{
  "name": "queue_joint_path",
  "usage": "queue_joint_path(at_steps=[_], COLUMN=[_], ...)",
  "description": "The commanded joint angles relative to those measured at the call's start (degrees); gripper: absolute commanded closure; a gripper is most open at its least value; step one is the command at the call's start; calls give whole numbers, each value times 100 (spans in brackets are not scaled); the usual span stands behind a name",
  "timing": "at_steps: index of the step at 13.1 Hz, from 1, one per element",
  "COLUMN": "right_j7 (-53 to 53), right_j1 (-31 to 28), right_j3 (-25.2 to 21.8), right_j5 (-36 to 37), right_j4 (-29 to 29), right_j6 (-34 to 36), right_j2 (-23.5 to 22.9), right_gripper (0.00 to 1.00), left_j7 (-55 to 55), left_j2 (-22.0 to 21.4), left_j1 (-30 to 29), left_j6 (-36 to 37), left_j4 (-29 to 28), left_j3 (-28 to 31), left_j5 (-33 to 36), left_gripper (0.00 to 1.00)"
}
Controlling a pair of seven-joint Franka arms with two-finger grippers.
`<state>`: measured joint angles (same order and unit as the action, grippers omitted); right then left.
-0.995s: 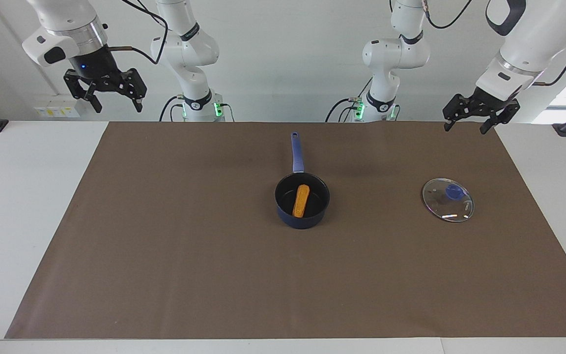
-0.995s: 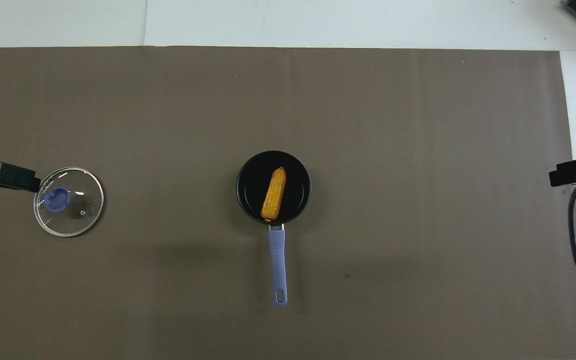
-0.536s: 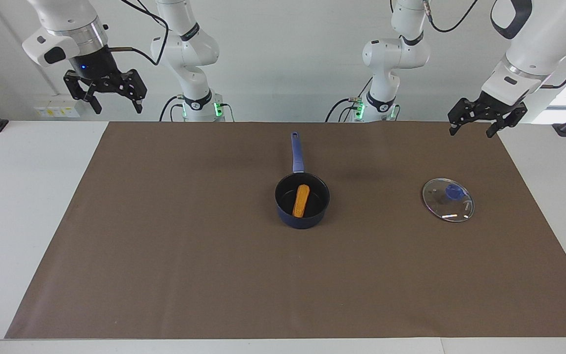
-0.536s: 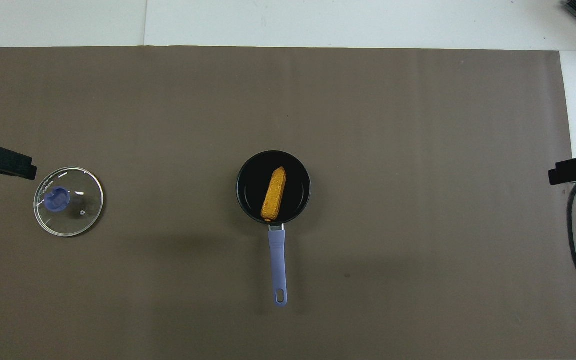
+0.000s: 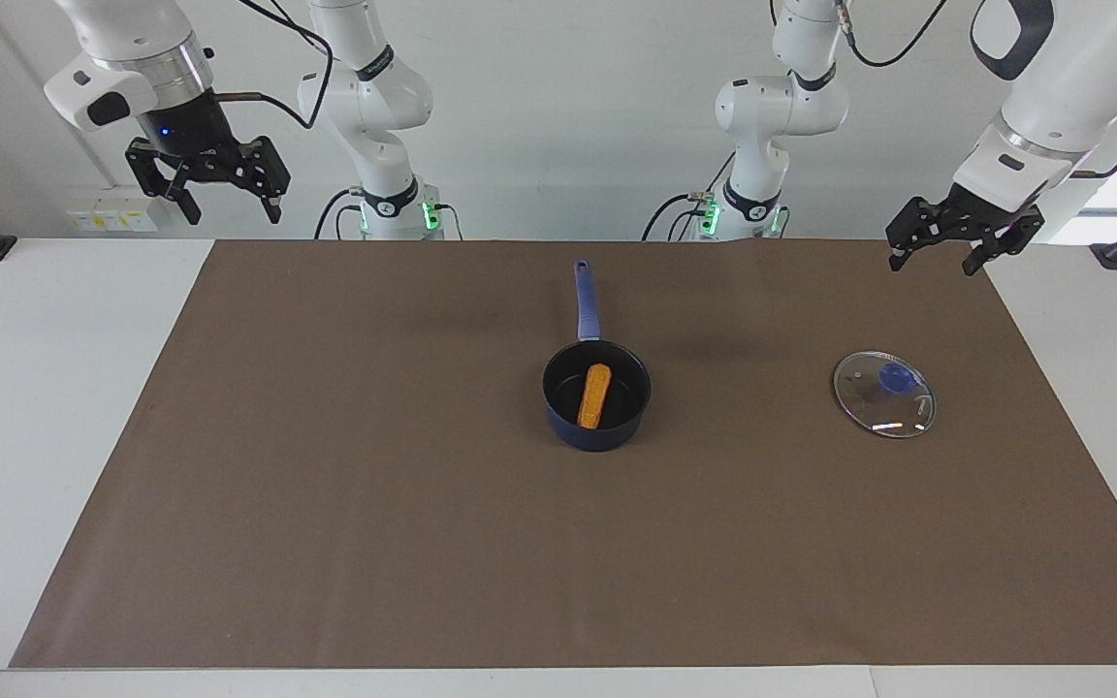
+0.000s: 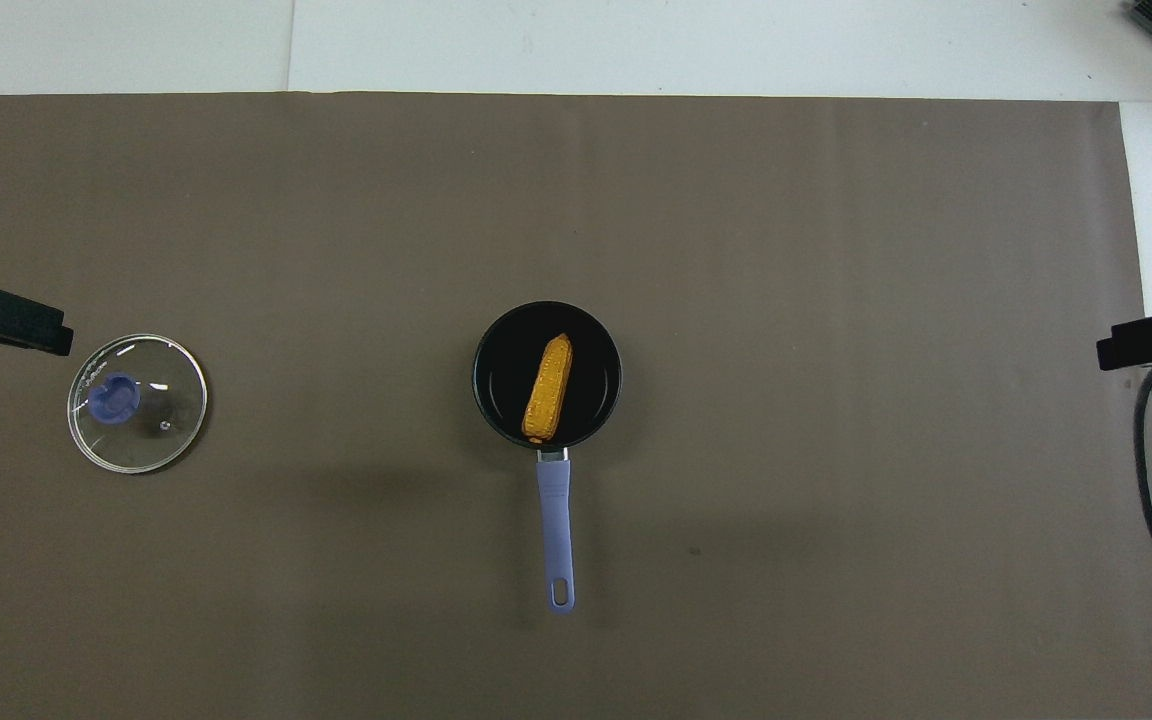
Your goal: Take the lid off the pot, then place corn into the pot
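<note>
Facing view: you've got the pot point(image 5: 597, 395) mid-mat, handle pointing toward the robots, corn point(image 5: 594, 396) lying flat inside it. The lid point(image 5: 883, 394) sits flat on the brown mat point(image 5: 326, 504), knob up, well apart from the pot toward the left arm's end of the table. Left gripper point(image 5: 941, 255) hangs in the air over the mat's edge at that end, jaws spread wide, empty. Right gripper point(image 5: 225, 202) is raised over the white table's edge at its own end, jaws also wide, nothing in them; that arm is waiting. Both steps look done to me.

Overhead view: corn point(image 6: 548, 389) runs lengthwise across the pot point(image 6: 547, 374), one end close to the rim by the handle. Lid point(image 6: 137, 402) is clear of everything; only a dark tip of the left gripper point(image 6: 21, 325) shows just beside it, and a tip of the right gripper point(image 6: 1151, 339) at the mat's edge.

If you need to regrasp: take the lid by its blue knob only. Glass disc, likely fragile, and the rim looks slippery and too flat to pinch. Corn looks light and bumpy, so pinch it across the middle. The pot is rigid; its long handle is the obvious hold.
</note>
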<state>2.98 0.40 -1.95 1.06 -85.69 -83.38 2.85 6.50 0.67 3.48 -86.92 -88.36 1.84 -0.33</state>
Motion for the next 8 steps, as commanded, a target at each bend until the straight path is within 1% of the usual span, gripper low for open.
queue_joint_path(at_steps=[1,8], right_j7=[159,159], right_j1=[-40,-40], right_j3=[28,28], right_j5=[-36,-36], right_j4=[-211,-255], right_j6=[-117,-117], right_j2=[163,198], right_gripper=[0,0], left_j7=[70,44], left_j2=[21,21], left_j1=[74,74], left_j6=[26,26], left_j4=[65,65], left_j3=[62,62], left_j5=[95,68], left_gripper=[0,0])
